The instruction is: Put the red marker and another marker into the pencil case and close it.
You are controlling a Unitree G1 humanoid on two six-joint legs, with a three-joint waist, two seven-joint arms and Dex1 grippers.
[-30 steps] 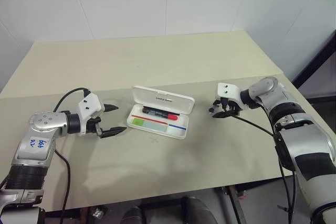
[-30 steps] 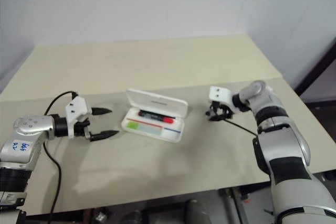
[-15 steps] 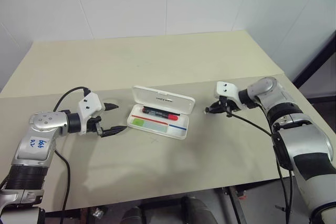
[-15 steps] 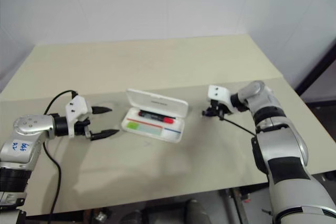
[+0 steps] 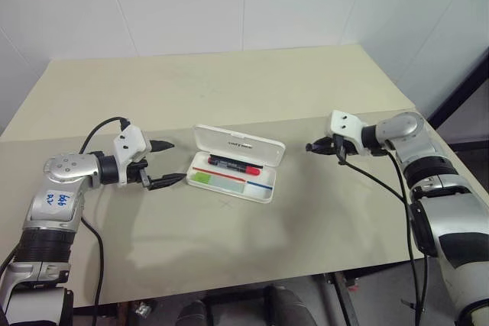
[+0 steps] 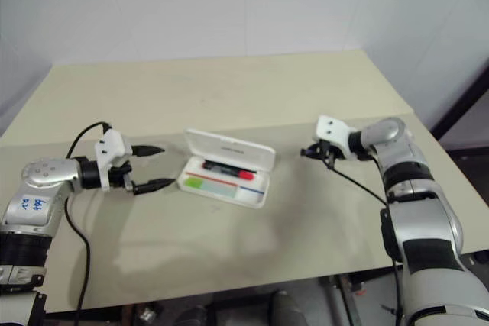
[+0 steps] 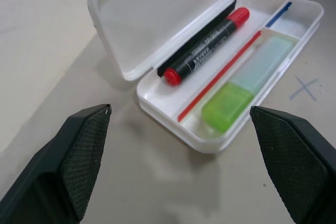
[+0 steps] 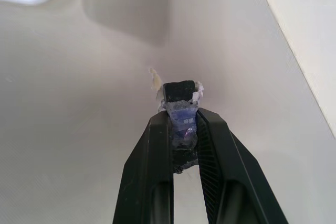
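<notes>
light: bright, even | shadows: soft | right-wrist corner: glare

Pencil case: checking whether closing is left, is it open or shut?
Open: the pencil case has its lid raised, with the red marker and green highlighter visible inside.

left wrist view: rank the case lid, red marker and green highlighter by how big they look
1. Case lid, clearly largest.
2. Red marker, long and slim.
3. Green highlighter, shorter but thicker.
The highlighter lies slightly nearer the camera, so the last two are close in area; the marker leads only on length.
</notes>
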